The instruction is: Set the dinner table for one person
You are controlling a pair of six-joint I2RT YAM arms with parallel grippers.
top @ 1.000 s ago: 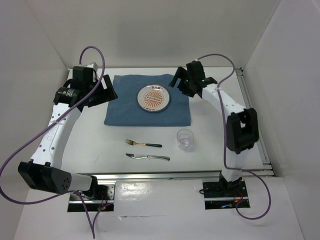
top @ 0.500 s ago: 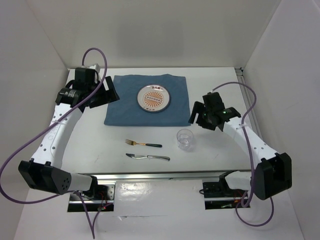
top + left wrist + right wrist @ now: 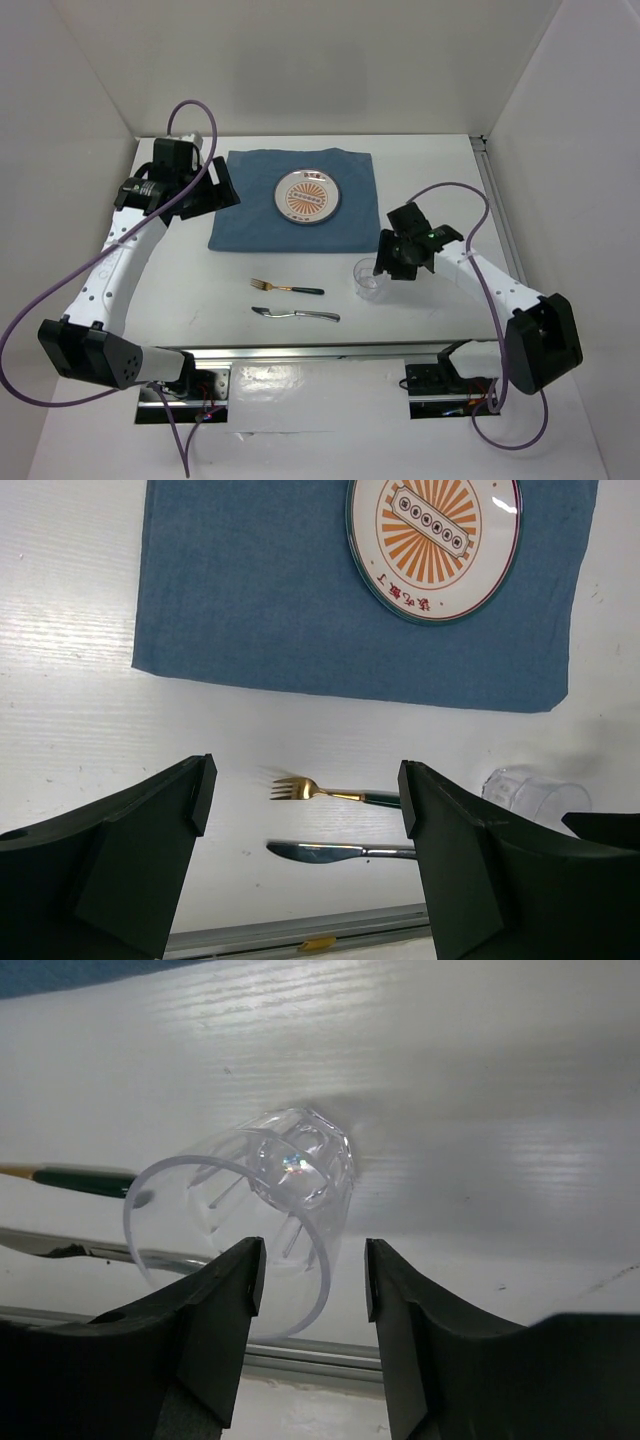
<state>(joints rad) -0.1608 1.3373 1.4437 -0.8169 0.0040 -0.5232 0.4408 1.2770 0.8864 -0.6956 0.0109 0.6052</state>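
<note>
Setting: A plain white desk (image 3: pixel 200 280) lies under both arms and fills the work area. Its metal rail (image 3: pixel 330 347) runs along the near edge by the arm bases.
Laid out: A blue placemat (image 3: pixel 250 205) at the far middle of the desk carries a round plate (image 3: pixel 308 197) with an orange sunburst. A fork (image 3: pixel 285 288) and a knife (image 3: pixel 297 315) lie side by side on the bare desk nearer the rail, off the cloth.
Glass: A clear glass (image 3: pixel 255 1210) stands upright on the bare desk. It is near the end of the fork's green handle and the placemat's near right corner.
Right gripper: The right gripper (image 3: pixel 310 1270) is low at the glass, jaws partly apart. One side of the rim runs through the gap between them. No clamping is visible yet.
Left gripper: The left gripper (image 3: pixel 212 186) is released, jaws wide with nothing between them. It hovers over the placemat's left edge.
Risk, tipping: A finger that meets the rim before the other could push the light glass over.
Risk, slipping: A pinch on one thin, smooth wall looks weak, so the glass may swing or drop when lifted.
Risk, knock-on: A toppled glass could roll into the fork and knife and scatter them.
</note>
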